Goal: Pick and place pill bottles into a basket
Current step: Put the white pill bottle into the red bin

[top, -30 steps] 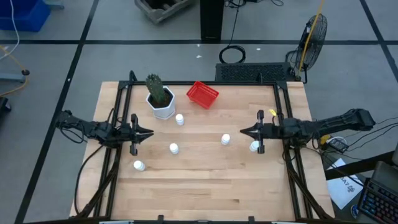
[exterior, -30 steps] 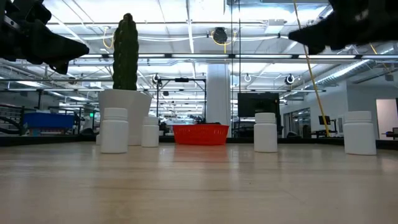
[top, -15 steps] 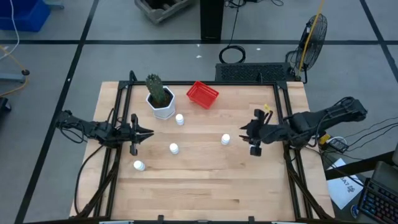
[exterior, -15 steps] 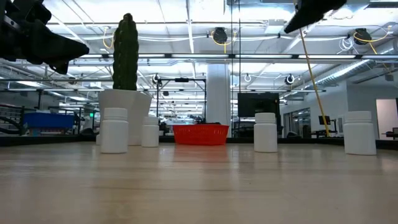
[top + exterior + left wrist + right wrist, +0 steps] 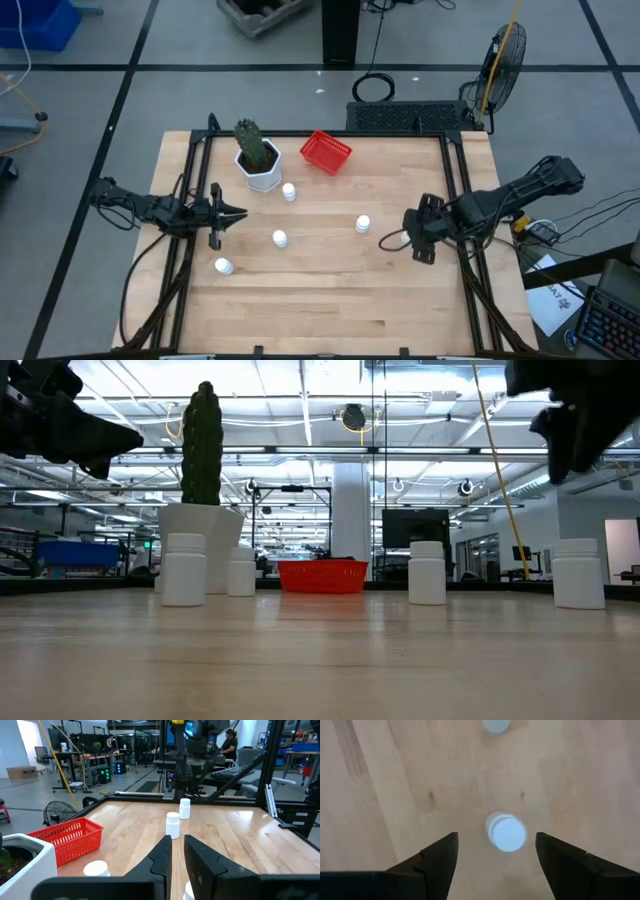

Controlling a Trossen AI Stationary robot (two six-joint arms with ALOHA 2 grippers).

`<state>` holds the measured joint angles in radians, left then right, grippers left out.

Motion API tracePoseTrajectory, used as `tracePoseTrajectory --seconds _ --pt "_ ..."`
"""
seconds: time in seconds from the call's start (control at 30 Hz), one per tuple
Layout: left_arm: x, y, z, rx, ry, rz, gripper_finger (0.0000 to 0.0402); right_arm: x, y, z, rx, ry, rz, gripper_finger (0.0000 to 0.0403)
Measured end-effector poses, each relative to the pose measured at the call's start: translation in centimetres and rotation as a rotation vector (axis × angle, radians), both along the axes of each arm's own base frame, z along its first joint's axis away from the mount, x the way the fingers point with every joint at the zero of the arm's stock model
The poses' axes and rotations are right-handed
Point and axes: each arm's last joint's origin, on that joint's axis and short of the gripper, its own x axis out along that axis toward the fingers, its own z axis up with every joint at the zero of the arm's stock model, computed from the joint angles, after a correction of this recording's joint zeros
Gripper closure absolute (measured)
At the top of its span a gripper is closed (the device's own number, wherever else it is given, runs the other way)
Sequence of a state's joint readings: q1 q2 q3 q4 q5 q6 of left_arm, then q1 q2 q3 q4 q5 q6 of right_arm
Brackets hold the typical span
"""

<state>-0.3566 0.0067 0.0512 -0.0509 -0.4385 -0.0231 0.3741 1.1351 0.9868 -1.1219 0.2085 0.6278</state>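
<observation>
Several white pill bottles stand upright on their bases on the wooden table: one (image 5: 289, 192) by the cactus pot, one (image 5: 363, 224) mid-table, one (image 5: 280, 238) and one (image 5: 223, 266) on the left. The red basket (image 5: 326, 151) sits at the far edge. My right gripper (image 5: 414, 238) points down, open, above another bottle (image 5: 506, 832). That bottle stands between and below its fingers, untouched, and is partly hidden under the gripper in the high view. In the low view the right gripper (image 5: 580, 422) hangs well above this bottle (image 5: 579, 573). My left gripper (image 5: 236, 213) waits shut at the table's left.
A white hexagonal pot with a cactus (image 5: 259, 165) stands at the far left, next to the basket. Black frame rails (image 5: 456, 200) run along the table's left and right sides. Bare wood lies along the near edge.
My right gripper has opened. It has tipped from level to pointing down and has come over the right-hand bottle, which stays where it stood.
</observation>
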Motion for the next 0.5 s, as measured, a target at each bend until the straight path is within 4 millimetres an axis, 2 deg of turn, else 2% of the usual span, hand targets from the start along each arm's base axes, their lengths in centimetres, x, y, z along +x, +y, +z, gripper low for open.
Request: tracePoseTrajectory --seconds 0.2,0.5 --pt "0.0 0.0 0.0 0.000 0.000 0.000 0.0346 -0.7 0.2 -2.7 -0.017 0.043 0.011 0.0143" --pt "0.0 0.0 0.0 0.000 0.000 0.000 0.0346 -1.1 0.1 -4.9 -0.023 0.050 0.011 0.0143"
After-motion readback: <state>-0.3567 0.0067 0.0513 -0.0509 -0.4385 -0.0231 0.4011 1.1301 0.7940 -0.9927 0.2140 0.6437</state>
